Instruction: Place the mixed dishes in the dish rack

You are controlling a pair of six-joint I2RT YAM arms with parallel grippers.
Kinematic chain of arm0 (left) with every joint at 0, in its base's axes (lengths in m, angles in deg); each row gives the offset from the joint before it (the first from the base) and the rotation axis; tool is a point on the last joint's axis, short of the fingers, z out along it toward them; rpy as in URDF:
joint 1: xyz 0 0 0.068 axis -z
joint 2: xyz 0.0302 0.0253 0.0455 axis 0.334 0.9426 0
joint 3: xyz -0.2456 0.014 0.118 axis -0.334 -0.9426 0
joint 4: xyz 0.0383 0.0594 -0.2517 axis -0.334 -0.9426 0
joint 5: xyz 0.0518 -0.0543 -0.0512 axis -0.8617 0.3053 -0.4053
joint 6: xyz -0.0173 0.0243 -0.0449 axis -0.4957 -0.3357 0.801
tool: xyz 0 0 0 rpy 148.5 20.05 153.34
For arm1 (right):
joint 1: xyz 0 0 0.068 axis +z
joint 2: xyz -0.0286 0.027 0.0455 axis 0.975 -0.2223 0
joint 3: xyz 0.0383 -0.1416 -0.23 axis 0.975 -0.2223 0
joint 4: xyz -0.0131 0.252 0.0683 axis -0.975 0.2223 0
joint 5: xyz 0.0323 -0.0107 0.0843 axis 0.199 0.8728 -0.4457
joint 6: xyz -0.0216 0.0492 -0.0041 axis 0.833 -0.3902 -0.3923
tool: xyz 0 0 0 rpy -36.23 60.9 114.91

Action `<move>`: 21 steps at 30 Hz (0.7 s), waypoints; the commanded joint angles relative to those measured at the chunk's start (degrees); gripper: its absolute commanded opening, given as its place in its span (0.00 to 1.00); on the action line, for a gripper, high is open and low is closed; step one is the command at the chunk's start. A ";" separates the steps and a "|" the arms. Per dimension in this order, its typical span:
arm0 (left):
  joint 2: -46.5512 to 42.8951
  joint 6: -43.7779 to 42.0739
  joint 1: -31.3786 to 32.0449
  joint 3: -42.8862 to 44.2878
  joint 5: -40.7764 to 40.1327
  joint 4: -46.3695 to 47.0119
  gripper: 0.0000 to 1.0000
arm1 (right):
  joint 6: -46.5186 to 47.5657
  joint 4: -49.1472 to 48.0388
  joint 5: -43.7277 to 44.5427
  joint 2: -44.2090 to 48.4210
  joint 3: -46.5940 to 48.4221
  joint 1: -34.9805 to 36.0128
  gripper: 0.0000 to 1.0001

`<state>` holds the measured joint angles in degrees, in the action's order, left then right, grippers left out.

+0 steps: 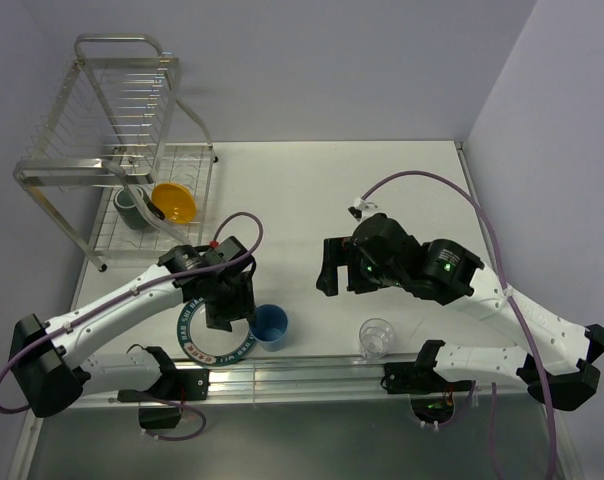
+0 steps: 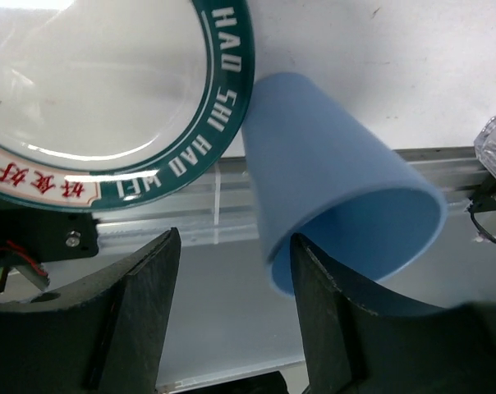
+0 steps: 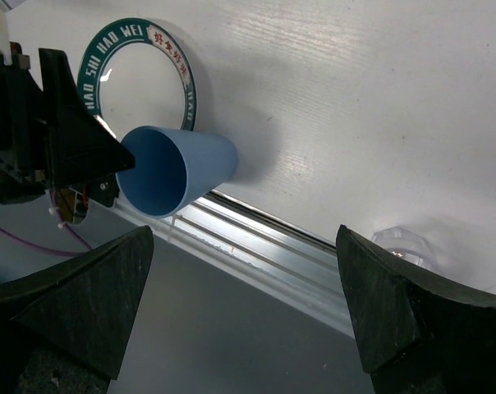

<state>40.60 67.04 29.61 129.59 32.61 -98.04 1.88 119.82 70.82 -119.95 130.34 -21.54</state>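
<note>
The light blue cup (image 1: 270,325) stands near the table's front edge, beside the white plate with the green lettered rim (image 1: 204,350). My left gripper (image 1: 230,316) is open at the cup's left rim. In the left wrist view the gripper (image 2: 233,238) has one finger (image 2: 338,320) over the cup's (image 2: 338,197) mouth and the other outside it, next to the plate (image 2: 92,82). The small clear glass (image 1: 376,338) stands to the right. My right gripper (image 1: 329,275) is open and empty above the table; its view (image 3: 244,234) shows the cup (image 3: 195,164), the plate (image 3: 141,74) and the glass (image 3: 404,246). The orange-yellow bowl (image 1: 172,203) and dark mug (image 1: 130,207) sit in the lower tier of the dish rack (image 1: 117,90).
An aluminium rail (image 1: 302,375) runs along the table's front edge, just behind the arm bases. Walls close in at the back and right. The rack stands at the far left corner.
</note>
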 commanded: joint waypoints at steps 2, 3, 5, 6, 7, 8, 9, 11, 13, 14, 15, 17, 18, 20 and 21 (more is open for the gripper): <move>3.32 -1.80 0.80 0.85 -0.01 4.39 0.60 | -0.21 -1.73 0.49 -1.40 1.88 -0.42 0.99; 3.94 -2.15 0.80 1.55 -0.19 4.48 0.59 | -0.12 -1.55 0.40 -1.66 2.23 -0.33 0.99; 4.82 -2.59 0.89 2.00 -0.36 4.48 0.55 | 0.06 -1.46 0.40 -2.01 2.93 -0.42 0.99; 5.26 -2.95 0.97 2.26 -0.45 4.66 0.54 | 0.23 -1.46 0.49 -2.10 3.11 -0.42 0.99; 5.53 -3.12 0.97 2.26 -0.45 4.75 0.52 | 0.49 -1.46 0.75 -2.19 3.12 -0.42 0.99; 5.79 -3.21 0.97 2.26 -0.54 4.92 0.51 | 0.58 -1.37 0.84 -2.28 3.03 -0.42 0.99; 5.88 -3.30 1.06 2.09 -0.54 5.01 0.49 | 0.67 -1.37 0.93 -2.28 2.94 -0.42 0.99; 5.97 -3.30 0.97 1.91 -0.28 5.45 0.44 | 0.85 -1.20 1.36 -2.28 2.50 -0.42 0.99; 6.06 -3.30 0.97 1.65 -0.19 5.80 0.40 | 0.94 -1.28 1.37 -2.28 2.24 -0.42 0.99; 6.23 -3.47 0.97 1.82 -0.19 5.80 0.39 | 1.02 -1.37 1.19 -2.28 2.15 -0.51 0.99; 6.58 -3.65 0.97 2.43 -0.36 5.72 0.37 | 1.37 -1.37 0.93 -2.37 2.24 -0.77 0.99; 7.11 -4.44 0.97 3.49 -0.98 5.28 0.25 | 1.81 -1.29 -0.03 -3.15 3.28 -1.21 0.99; 7.72 -4.79 1.06 5.06 -1.24 5.01 0.20 | 2.16 -1.28 -0.56 -3.42 3.73 -1.65 0.99; 8.69 -5.93 0.97 7.35 -2.03 3.62 0.00 | 1.99 -0.85 -2.05 -4.30 6.17 -4.01 0.99; 8.87 -6.55 0.97 10.75 -3.43 3.34 0.00 | 1.64 -0.67 -4.50 -4.56 7.15 -5.42 0.99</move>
<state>49.01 63.02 30.33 133.31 31.67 -94.63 3.11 119.99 69.16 -123.86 132.64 -24.03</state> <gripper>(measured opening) 0.039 0.993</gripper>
